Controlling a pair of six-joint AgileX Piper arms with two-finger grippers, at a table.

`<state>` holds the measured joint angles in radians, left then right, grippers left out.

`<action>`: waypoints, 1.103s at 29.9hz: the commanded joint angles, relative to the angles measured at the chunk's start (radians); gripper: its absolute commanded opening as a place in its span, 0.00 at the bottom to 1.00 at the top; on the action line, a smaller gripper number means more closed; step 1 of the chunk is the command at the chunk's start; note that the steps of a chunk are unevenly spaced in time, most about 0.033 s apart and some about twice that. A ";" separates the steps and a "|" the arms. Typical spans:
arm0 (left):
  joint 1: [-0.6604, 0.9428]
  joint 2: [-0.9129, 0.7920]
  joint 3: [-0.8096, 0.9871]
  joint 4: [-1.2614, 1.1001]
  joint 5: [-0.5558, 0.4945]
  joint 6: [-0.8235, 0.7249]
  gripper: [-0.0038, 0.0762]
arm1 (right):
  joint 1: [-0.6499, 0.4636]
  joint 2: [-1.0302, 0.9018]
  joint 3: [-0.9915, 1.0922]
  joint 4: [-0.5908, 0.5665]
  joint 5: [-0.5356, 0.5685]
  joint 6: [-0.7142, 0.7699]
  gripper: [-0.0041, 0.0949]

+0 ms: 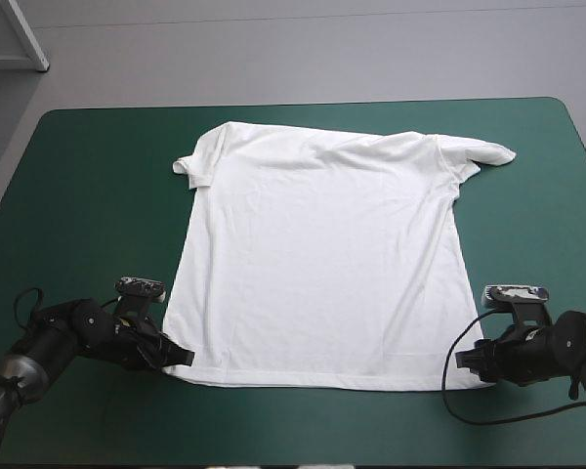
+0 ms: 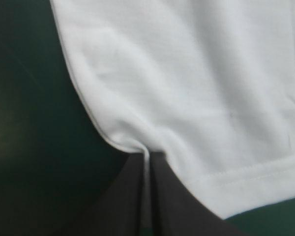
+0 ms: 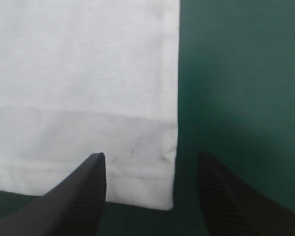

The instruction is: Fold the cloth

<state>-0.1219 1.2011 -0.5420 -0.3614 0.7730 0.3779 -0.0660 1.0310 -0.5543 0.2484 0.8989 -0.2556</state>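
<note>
The white T-shirt (image 1: 322, 254) is spread flat on the teal-green cover (image 1: 98, 176). Its near left hem corner is pinched tight by the left gripper (image 2: 147, 160). The near right corner is flanked by the parted fingers (image 3: 83, 196) of the right gripper (image 3: 151, 157).

I read the black left arm (image 1: 59, 340) lying low at lower left of the high view | its left gripper (image 1: 179, 354), two black curved-fin fingers, pinched on the white short-sleeved T-shirt (image 1: 322, 254) | right arm (image 1: 557, 354) low at lower right | right gripper (image 3: 151, 160) fingers apart
</note>
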 commanded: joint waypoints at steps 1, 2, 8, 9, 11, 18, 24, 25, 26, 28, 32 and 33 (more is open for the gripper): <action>-0.005 0.009 0.003 -0.028 0.008 -0.004 0.07 | -0.003 0.045 -0.022 0.052 -0.009 -0.049 0.52; -0.005 0.009 0.003 -0.028 0.008 -0.004 0.07 | -0.003 0.060 -0.022 0.055 0.000 -0.056 0.51; -0.005 0.009 0.003 -0.028 0.008 -0.004 0.07 | -0.003 0.129 -0.022 0.089 0.063 -0.073 0.44; -0.005 0.009 0.003 -0.028 0.008 -0.004 0.07 | -0.003 0.133 -0.022 0.107 0.074 -0.096 0.40; -0.005 0.009 0.003 -0.028 0.016 0.000 0.07 | -0.001 0.137 -0.022 0.147 0.077 -0.150 0.27; -0.005 0.009 0.003 -0.028 0.019 0.006 0.07 | 0.017 0.136 -0.026 0.177 0.048 -0.203 0.03; -0.003 -0.052 -0.041 -0.046 -0.027 0.056 0.07 | 0.017 0.053 -0.142 0.177 0.000 -0.203 0.03; -0.003 -0.061 -0.069 -0.051 -0.031 0.046 0.07 | 0.017 0.037 -0.189 0.179 -0.016 -0.203 0.03; -0.003 -0.074 -0.104 -0.052 -0.031 0.034 0.07 | 0.017 0.026 -0.243 0.179 -0.037 -0.209 0.03; -0.003 -0.092 -0.191 -0.052 -0.055 0.025 0.07 | 0.017 0.013 -0.363 0.182 -0.109 -0.248 0.03; -0.003 -0.106 -0.400 -0.052 -0.168 0.024 0.07 | 0.017 0.031 -0.597 0.233 -0.179 -0.261 0.03; -0.003 -0.106 -0.451 -0.052 -0.188 0.027 0.07 | 0.017 0.040 -0.659 0.272 -0.192 -0.289 0.03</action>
<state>-0.1219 1.1220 -0.8391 -0.3833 0.6936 0.4104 -0.0477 1.0755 -1.0442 0.4316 0.7955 -0.4978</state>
